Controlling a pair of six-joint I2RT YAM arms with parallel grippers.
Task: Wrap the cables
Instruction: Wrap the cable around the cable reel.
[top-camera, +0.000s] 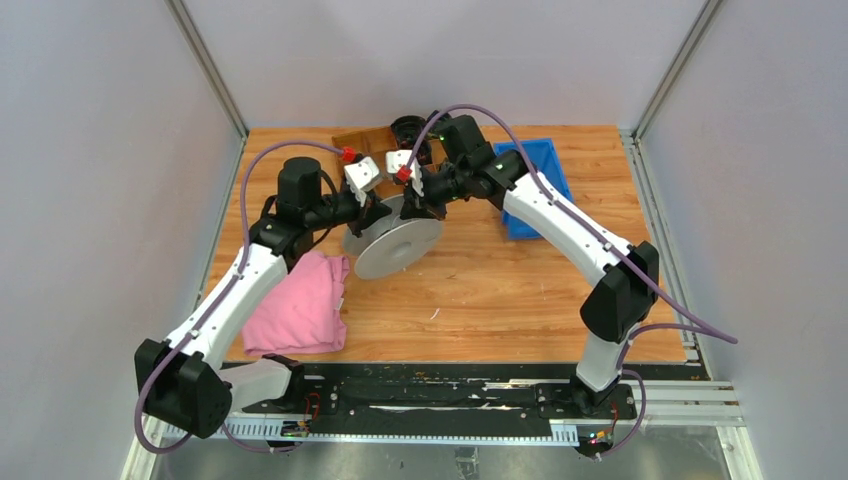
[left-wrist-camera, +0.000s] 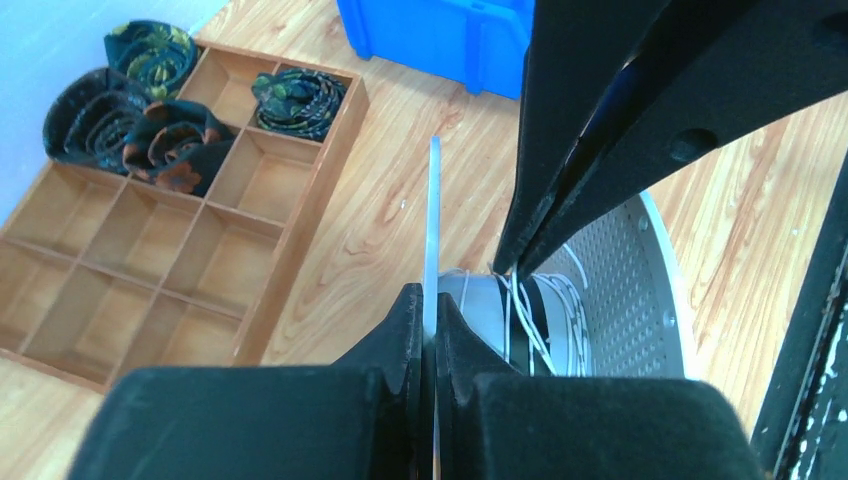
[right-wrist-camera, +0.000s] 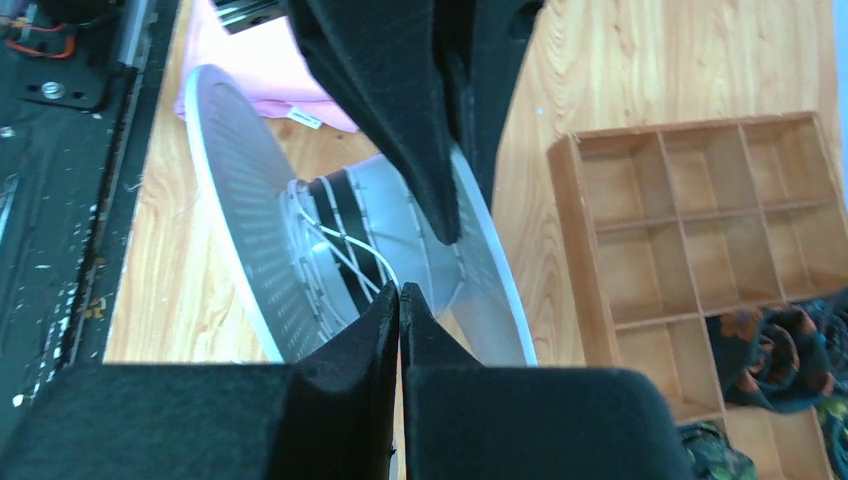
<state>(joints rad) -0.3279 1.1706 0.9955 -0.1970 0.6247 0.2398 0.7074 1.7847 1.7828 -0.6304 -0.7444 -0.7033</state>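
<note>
left gripper (left-wrist-camera: 428, 305) clamps the spool (left-wrist-camera: 640, 290) by its rim; right gripper (right-wrist-camera: 400, 295) pinches the cables (right-wrist-camera: 352, 245), which run off the winding toward 4 o'clock. if that thin wire slips free, the loops may slacken.

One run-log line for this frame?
left gripper: shut on rim of spool | right gripper: shut on cable at hub | spool: tilted, cable partly wound

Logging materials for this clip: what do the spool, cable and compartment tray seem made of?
Spool: thin metal or hard plastic, matte grey-white; fine perforations, very thin edge.
Cable: smooth white sheath, probably plastic.
Tray: bare light wood; grain shows, thin dividers.
</note>
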